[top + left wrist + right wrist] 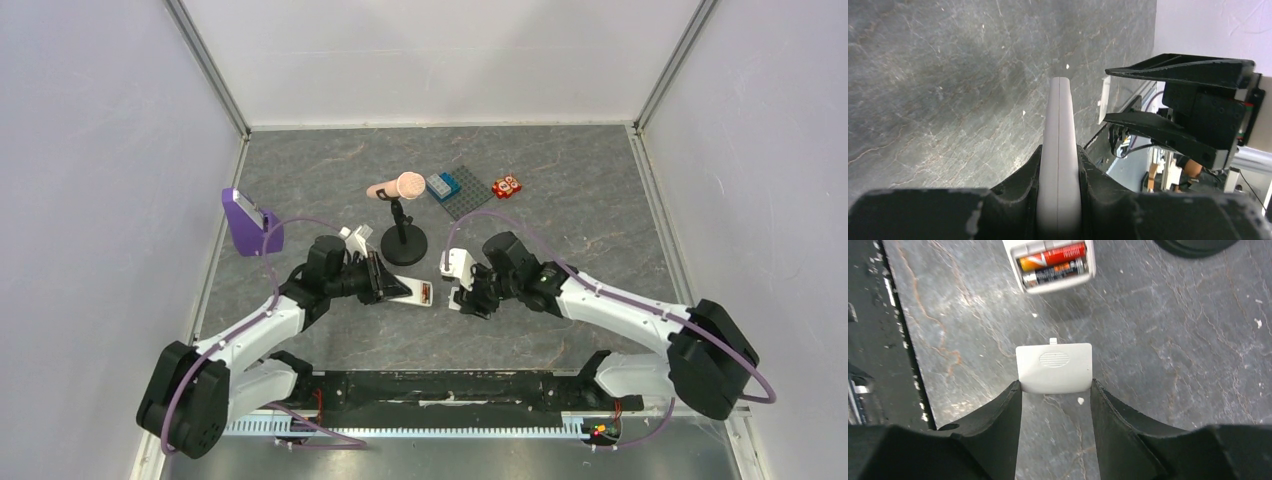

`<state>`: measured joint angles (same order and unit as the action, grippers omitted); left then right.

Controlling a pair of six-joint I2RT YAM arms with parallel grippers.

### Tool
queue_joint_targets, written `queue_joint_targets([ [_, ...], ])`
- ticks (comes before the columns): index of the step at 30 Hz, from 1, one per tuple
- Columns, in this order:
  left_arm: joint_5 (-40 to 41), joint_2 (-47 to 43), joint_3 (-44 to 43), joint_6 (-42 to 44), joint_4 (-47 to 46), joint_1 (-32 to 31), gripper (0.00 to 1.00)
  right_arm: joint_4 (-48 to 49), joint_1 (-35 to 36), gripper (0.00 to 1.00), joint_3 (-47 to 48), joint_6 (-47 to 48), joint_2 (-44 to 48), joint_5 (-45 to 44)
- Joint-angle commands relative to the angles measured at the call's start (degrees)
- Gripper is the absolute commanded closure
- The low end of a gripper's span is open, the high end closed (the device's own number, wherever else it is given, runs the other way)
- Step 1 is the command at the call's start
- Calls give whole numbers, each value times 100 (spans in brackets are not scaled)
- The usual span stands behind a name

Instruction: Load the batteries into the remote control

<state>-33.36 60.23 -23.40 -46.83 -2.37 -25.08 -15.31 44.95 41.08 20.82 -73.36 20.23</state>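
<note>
My left gripper (1059,149) is shut on the white remote control (1060,125), which I see edge-on, gripped across its thickness. From above, the remote (415,291) points right from the left gripper (388,284), just above the table. Its open compartment holds both batteries side by side, the red-orange one (1053,256) and the black one (1055,271). My right gripper (1056,384) is shut on the small white cover piece (1054,365), pinched by its sides at the fingertips. It hangs a short way from the remote's open end. The right gripper (462,298) faces the left one.
A pink microphone (400,187) on a black round stand (404,243) sits just behind the grippers. Further back are a grey baseplate (465,192) with a blue brick and a red block (508,186). A purple object (250,222) stands at the left. A black rail (450,385) runs along the near edge.
</note>
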Motion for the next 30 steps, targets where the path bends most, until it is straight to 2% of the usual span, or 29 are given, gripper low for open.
queue_joint_targets([
  [1, -546, 164, -222, 310, -349, -55, 98, 650, 347, 62, -186, -542, 412, -144],
  [14, -487, 156, -287, 506, -314, -619, 98, 875, 1245, 63, -59, -838, 211, -1113],
  [30, -502, 219, -348, 657, -202, -775, 98, 904, 1429, 64, 46, -871, 13, -1492],
])
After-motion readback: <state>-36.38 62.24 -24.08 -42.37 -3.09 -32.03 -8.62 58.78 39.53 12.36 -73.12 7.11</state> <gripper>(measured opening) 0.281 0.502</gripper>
